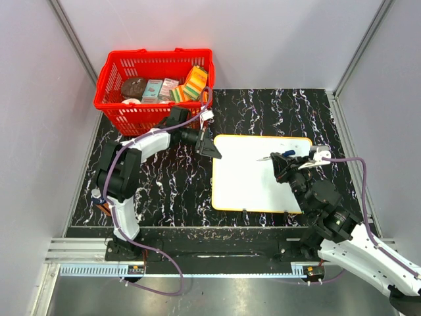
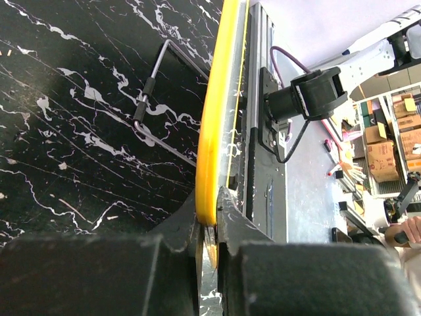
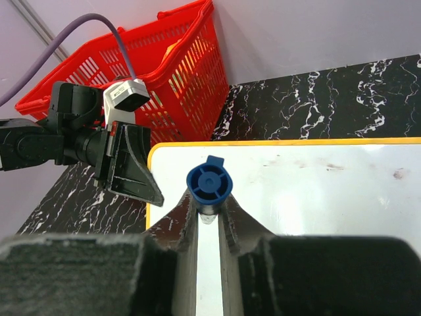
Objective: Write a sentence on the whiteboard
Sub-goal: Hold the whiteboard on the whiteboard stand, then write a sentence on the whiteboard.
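The whiteboard (image 1: pixel 253 181) stands tilted on the black marbled table, white with a yellow rim. No sentence is in view on its face, only faint smudges (image 3: pixel 332 166). My left gripper (image 1: pixel 212 149) is shut on the board's far left corner, and the left wrist view shows the yellow rim (image 2: pixel 216 118) pinched between its fingers (image 2: pixel 231 209). My right gripper (image 1: pixel 281 160) hovers over the board's far right part, shut on a blue marker (image 3: pixel 209 183) whose butt end faces the right wrist camera. The marker's tip is hidden there.
A red basket (image 1: pixel 125 108) with several packages stands at the far left, just behind the left arm. A bent metal wire stand is attached to the board's back. A metal rail (image 1: pixel 197 253) runs along the near edge. Grey walls close in both sides.
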Available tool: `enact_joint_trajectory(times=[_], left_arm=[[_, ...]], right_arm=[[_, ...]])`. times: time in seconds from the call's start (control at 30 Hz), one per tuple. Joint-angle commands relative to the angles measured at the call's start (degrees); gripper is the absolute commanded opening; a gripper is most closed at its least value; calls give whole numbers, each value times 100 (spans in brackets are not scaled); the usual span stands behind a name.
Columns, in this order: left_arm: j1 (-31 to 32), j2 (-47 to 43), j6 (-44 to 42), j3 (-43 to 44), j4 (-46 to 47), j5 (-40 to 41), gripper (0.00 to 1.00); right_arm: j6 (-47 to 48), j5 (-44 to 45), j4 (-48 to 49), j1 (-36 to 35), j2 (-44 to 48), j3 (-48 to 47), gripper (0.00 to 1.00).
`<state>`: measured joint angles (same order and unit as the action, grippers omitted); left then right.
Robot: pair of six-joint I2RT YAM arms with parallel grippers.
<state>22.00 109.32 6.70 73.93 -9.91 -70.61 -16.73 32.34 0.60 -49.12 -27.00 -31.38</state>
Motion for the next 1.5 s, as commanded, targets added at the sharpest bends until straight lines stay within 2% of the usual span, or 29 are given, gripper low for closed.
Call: enact_joint_trajectory(times=[0.0, 0.17, 0.37, 0.47, 0.6, 0.77, 1.0, 1.47], left_arm=[[-108, -130, -1012, -63, 174, 1243, 0], [-108, -235, -943, -54, 8, 1357, 0], [-143, -411, -776, -10, -195, 1620, 0], [-248, -525, -329, -212, 216, 1708, 0], [-310, -587, -204, -309, 262, 1778, 0], [-371, -903, -266, -792, 498, 1928, 0], [-609, -1018, -248, -854, 490, 1805, 0], [-653, -974, -213, -775, 499, 1585, 0]], right_arm=[[91, 89, 238, -18, -15, -70, 0], [266, -113, 502, -18, -191, -35, 0], [706, -517, 1152, -18, -911, -237, 0], [899, -623, 1600, -18, -1377, -316, 0], [1066, -738, 2074, -18, -1904, -448, 0], [1207, -913, 2549, -18, -2124, -370, 0], [1348, -1326, 3384, -18, -2291, -211, 0], [1454, -1371, 3605, -18, -2424, -193, 0]])
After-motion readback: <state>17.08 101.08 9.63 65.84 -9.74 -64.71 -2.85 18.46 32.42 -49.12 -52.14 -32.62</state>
